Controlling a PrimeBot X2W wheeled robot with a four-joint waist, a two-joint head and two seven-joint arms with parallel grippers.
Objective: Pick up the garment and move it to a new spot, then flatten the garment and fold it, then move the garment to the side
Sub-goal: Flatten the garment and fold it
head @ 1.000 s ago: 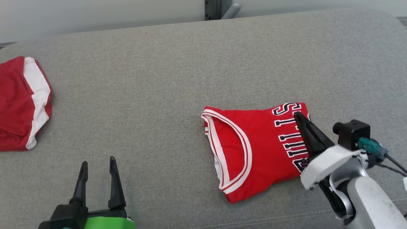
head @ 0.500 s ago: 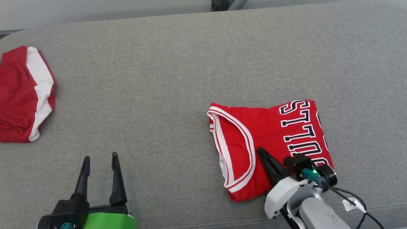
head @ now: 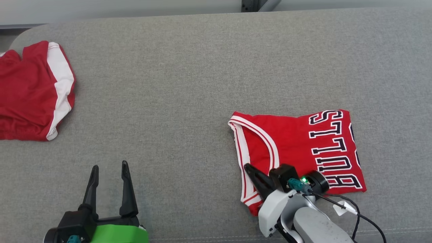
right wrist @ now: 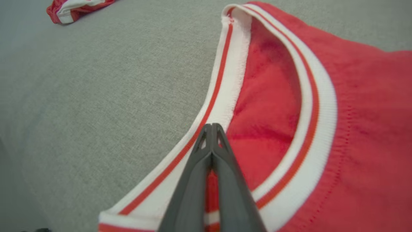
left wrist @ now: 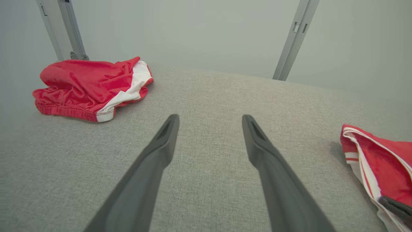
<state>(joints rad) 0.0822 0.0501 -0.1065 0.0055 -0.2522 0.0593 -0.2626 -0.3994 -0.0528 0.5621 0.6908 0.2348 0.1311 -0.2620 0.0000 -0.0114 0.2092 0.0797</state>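
Your right gripper [head: 248, 166] comes in low on its pale forearm, fingers pressed together, tips lying on the ribbed white-and-red neckline trim [right wrist: 231, 80] of the folded red jersey [head: 297, 145]. The jersey spreads flat beyond the tips and to their right. Well to the left, your left gripper [head: 110, 165] stands spread over bare grey woven upholstery [head: 175, 84]. Crumpled satiny red-and-white shorts [head: 30, 91] lie farther left.

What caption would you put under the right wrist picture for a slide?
Closed right claw poised over the white-and-red trim of a folded red jersey on a grey cushion.
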